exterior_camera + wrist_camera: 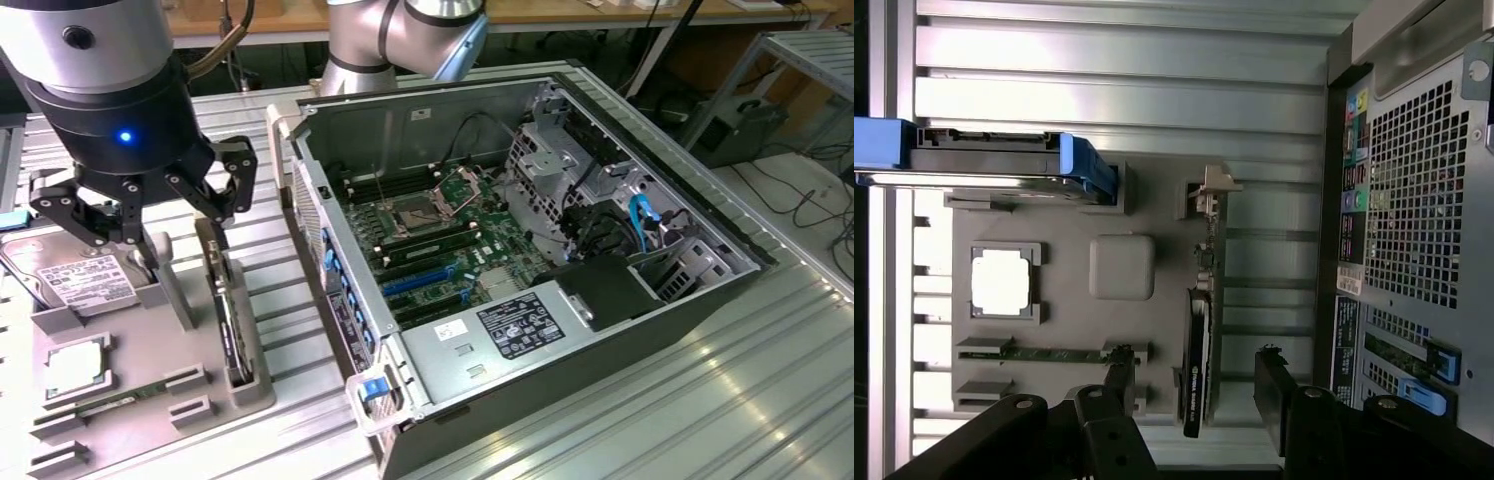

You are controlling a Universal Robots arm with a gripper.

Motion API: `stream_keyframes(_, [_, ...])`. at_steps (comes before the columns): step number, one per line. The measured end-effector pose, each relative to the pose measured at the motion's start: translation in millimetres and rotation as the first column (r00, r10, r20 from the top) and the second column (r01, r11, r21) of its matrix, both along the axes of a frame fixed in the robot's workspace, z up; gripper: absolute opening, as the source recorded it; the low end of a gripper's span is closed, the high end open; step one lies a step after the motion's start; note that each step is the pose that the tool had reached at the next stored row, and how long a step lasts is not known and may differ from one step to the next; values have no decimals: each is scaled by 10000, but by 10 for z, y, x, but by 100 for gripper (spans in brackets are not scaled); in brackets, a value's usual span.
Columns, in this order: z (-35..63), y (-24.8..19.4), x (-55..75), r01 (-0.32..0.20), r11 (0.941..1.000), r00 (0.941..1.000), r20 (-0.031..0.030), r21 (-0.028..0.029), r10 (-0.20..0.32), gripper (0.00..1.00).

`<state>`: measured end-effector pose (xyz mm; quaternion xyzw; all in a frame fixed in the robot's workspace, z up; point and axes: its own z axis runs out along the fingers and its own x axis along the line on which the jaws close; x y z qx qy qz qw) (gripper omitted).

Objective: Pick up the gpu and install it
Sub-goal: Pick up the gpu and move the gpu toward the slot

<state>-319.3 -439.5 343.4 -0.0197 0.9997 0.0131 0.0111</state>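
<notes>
While the gripper [163, 225] hangs released, fingers [238, 185] spread above the gpu [230, 320] standing on edge in the gray tray [147, 395], free gaps either side, open computer case [601, 400] close beside.

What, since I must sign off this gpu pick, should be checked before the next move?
1. Hand open: ok, fingers spread wide.
2. Hand empty: ok, nothing between the fingers is gripped.
3. gpu seated on edge in its tray slot: ok.
4. Hand lined up with the gpu: ok, in the wrist view the card lies between the two fingers.
5. Computer case open with the blue expansion slots exposed: ok.
6. Target slot free of cables or debris: cannot tell.
</notes>
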Motion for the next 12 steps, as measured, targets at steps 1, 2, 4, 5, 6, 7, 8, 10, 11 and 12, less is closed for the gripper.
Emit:
stream_keyframes(1, [-5, 0, 0, 0, 10000, 10000, 1, 1, 0, 60])
stream_keyframes(2, [-9, -1, 0, 0, 10000, 10000, 0, 0, 0, 60])
stream_keyframes(4, [-18, -2, 0, 0, 10000, 10000, 0, 0, 0, 60])
stream_keyframes(5, [-22, -3, 0, -1, 10000, 10000, 0, 0, 1, 60])
stream_keyframes(6, [-27, -4, 0, 0, 10000, 10000, 0, 0, 0, 60])
stream_keyframes(7, [-33, -5, 0, 0, 10000, 10000, 0, 0, 0, 60])
stream_keyframes(8, [-37, -6, 0, 0, 10000, 10000, 0, 0, 0, 60])
stream_keyframes(10, [-48, -9, -1, 0, 10000, 10000, 0, 0, 0, 60])
stream_keyframes(11, [-54, -10, -1, 0, 10000, 10000, 0, 0, 0, 60])
stream_keyframes(12, [-59, -11, 0, -1, 10000, 10000, 0, 0, 1, 60])
